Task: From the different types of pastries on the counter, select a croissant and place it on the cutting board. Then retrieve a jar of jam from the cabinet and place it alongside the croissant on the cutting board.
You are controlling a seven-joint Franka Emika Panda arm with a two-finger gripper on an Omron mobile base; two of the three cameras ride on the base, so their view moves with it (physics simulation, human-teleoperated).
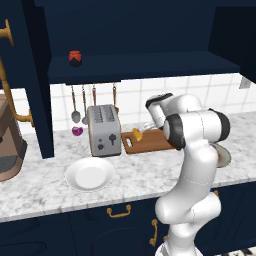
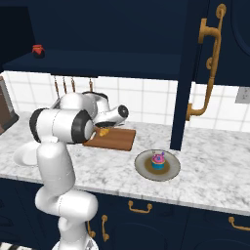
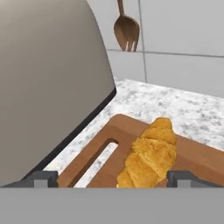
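Fingers [image 3: 43,179]: two dark tips standing wide apart, one on each side of the croissant, clamping nothing; the gripper [image 3: 113,180] hangs low over the handle end of the cutting board.

Coffee machine [image 1: 7,142]: brown, at the table's left edge.

Jar of jam [image 1: 75,57]: red, upright on the cabinet [image 1: 140,65] shelf, left part, above the table.

Purple round thing [image 1: 77,131]: on the table at the back edge, just left of the toaster.

White plate [image 1: 90,174]: round, near the table's front edge, before the toaster.

Toaster [image 1: 104,130]: grey, upright, near the table's back edge, just beside the board's handle end.

Hanging utensils [image 1: 76,116]: on the tiled wall behind the toaster.

Cutting board [image 3: 197,157]: brown wood, flat on the table [image 1: 45,185], slot end toward the toaster.

Croissant [image 3: 149,153]: golden-orange, lying on the board beside the handle slot, free of the fingers.

Cupcake [image 2: 157,161]: pink frosting, on a grey plate [image 2: 141,166] right of the board, apart from it.
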